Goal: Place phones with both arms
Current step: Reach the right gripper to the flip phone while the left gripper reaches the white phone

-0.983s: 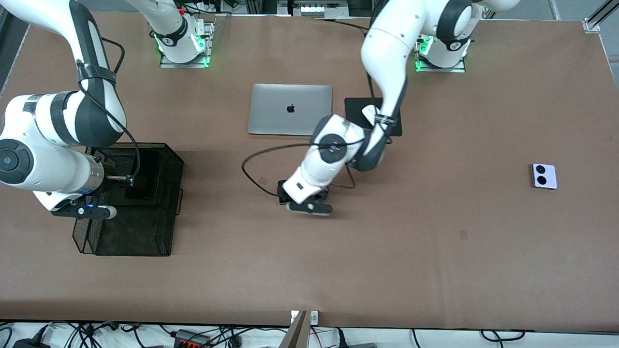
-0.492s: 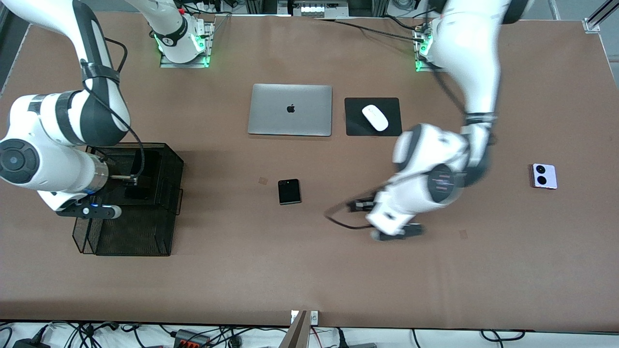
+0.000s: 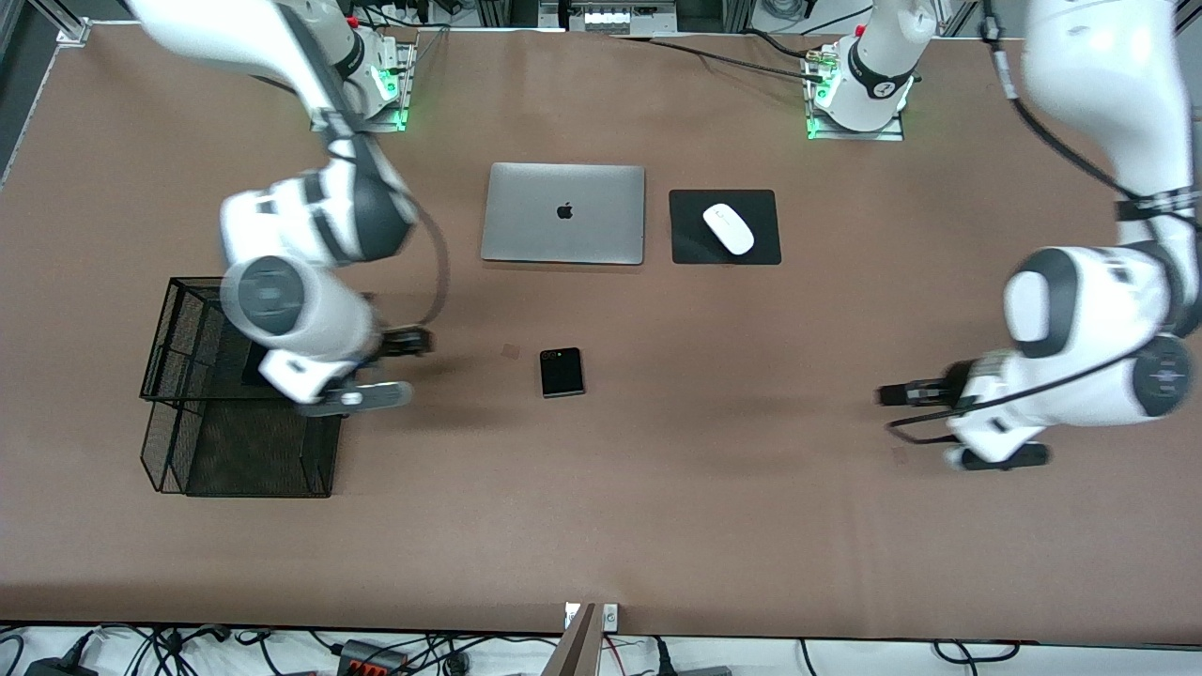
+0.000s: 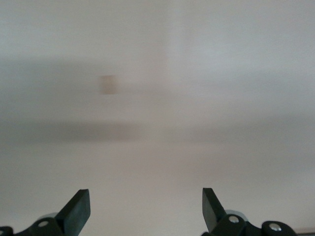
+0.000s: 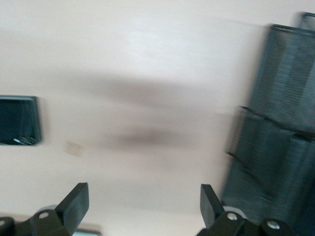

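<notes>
A small squarish black folded phone [image 3: 562,372] lies flat on the brown table, nearer the front camera than the laptop; in the right wrist view the phone [image 5: 18,120] sits at the edge. My right gripper [image 5: 142,192] is open and empty, hanging over the table between the mesh basket and this phone; its hand [image 3: 329,380] shows in the front view. My left gripper [image 4: 144,196] is open and empty too, over bare table toward the left arm's end, where its hand [image 3: 995,441] shows.
A black wire-mesh basket [image 3: 174,324] stands toward the right arm's end, and the basket [image 5: 280,123] also shows beside my right gripper. A shut silver laptop [image 3: 563,213] and a white mouse [image 3: 729,228] on a black pad [image 3: 690,246] lie near the bases.
The left arm swung away from the black folded phone to the left arm's end of the table, covering the lilac phone. The right arm came from above the basket toward the middle.
</notes>
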